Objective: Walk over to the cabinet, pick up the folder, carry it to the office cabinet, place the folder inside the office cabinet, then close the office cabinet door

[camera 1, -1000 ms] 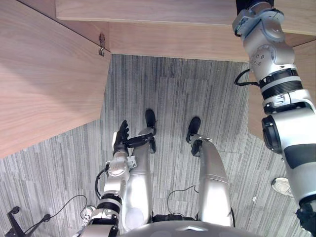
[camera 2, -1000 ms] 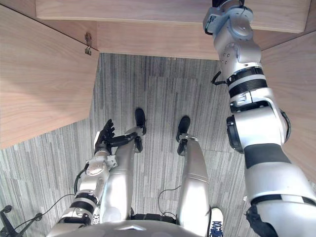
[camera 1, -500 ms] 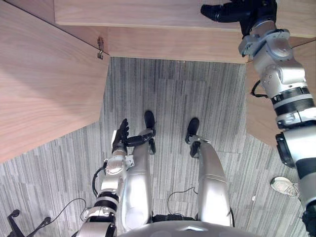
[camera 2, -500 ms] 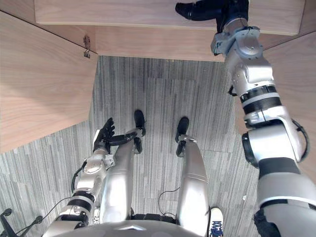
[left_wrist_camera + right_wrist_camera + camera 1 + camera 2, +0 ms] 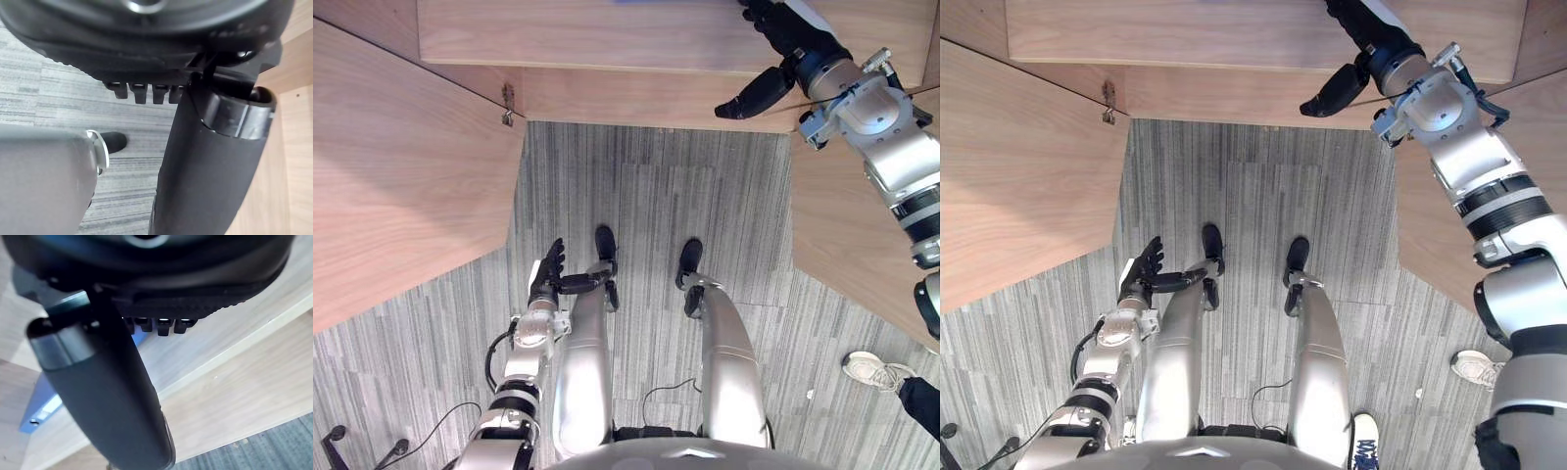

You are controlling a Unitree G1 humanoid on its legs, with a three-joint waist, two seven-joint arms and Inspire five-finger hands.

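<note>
Folder (image 5: 41,404) flat on the shelf (image 5: 254,316) inside the office cabinet, just past the right robot hand (image 5: 793,39), fingers straight and holding nothing. Left robot hand (image 5: 548,277) relaxed and wide beside the leg. Could drag the folder back out with a fingertip on pulling away, or clip the right door (image 5: 847,235) with the forearm. Hidden: most of the folder behind the thumb, fingertips cut off above, so contact hard to judge
</note>
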